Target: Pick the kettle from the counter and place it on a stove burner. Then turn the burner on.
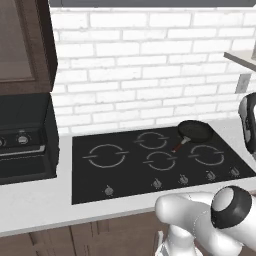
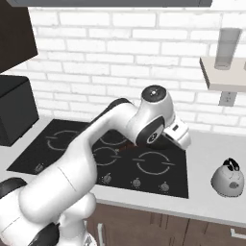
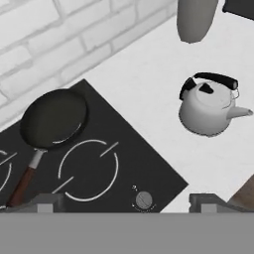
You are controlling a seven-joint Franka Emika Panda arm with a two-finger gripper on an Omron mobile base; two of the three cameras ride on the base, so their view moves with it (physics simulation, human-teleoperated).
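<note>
While the kettle (image 3: pixel 207 108) stands upright on the counter (image 3: pixel 149 79), it is seen in the hand view at about one o'clock from the gripper (image 3: pixel 124 201), well apart from both fingertips (image 3: pixel 47 202) and touched by neither. The fingertips are spread wide apart, with nothing held between them. The kettle's black handle arches over its silvery-white body, and its spout is pointed toward three o'clock in that view. Up and to the left of the gripper's middle, at about eleven o'clock, a burner ring (image 3: pixel 88 170) of thin grey lines is marked in the black glass cooktop (image 3: pixel 149 168), with a small round knob (image 3: pixel 143 200) near its front edge. At ten o'clock, a black frying pan (image 3: pixel 53 119) with a reddish handle is set on the glass. In the right base view, the kettle (image 2: pixel 228 178) is found on the pale worktop at three o'clock from the cooktop, just beyond its right edge. The stove burner (image 1: pixel 106 155), the largest ring, is seen at the cooktop's left side. A white brick wall (image 1: pixel 150 65) is seen behind the counter, a dark appliance (image 1: pixel 25 140) at the left, and a shelf (image 2: pixel 223 74) at the upper right.
</note>
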